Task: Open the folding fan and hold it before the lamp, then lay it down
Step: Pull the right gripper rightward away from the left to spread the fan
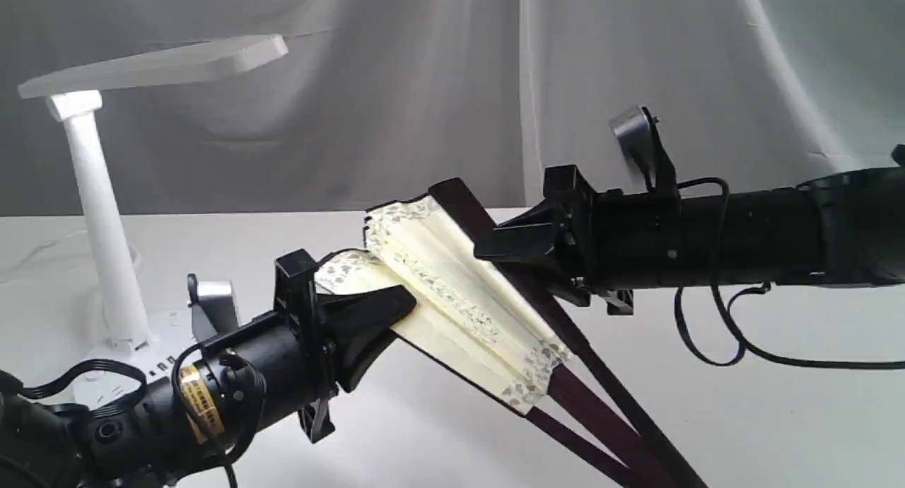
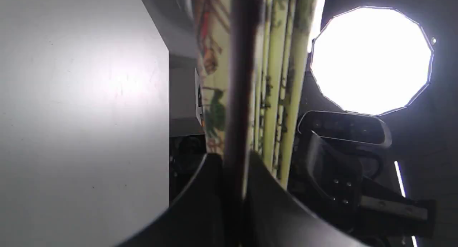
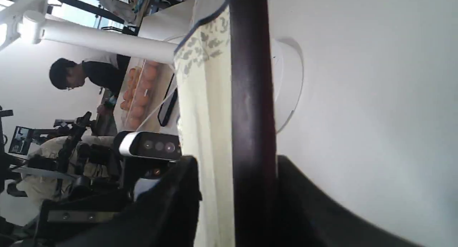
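The folding fan (image 1: 452, 290) hangs in the air between both arms, partly spread, its cream pleats and patterned border showing above dark maroon ribs that run down to the lower right. My left gripper (image 1: 396, 308) is shut on one outer guard (image 2: 236, 96) at the paper end. My right gripper (image 1: 495, 251) is part open around the other dark guard (image 3: 252, 96). The white lamp (image 1: 99, 212) stands at the far left, its flat head (image 1: 162, 62) above and left of the fan; its stem (image 3: 103, 41) shows in the right wrist view.
A white table (image 1: 742, 417) lies under the fan and a grey-white curtain (image 1: 438, 85) hangs behind. The lamp's round base (image 1: 134, 361) with sockets sits close to the left arm. A loose black cable (image 1: 714, 339) droops under the right arm.
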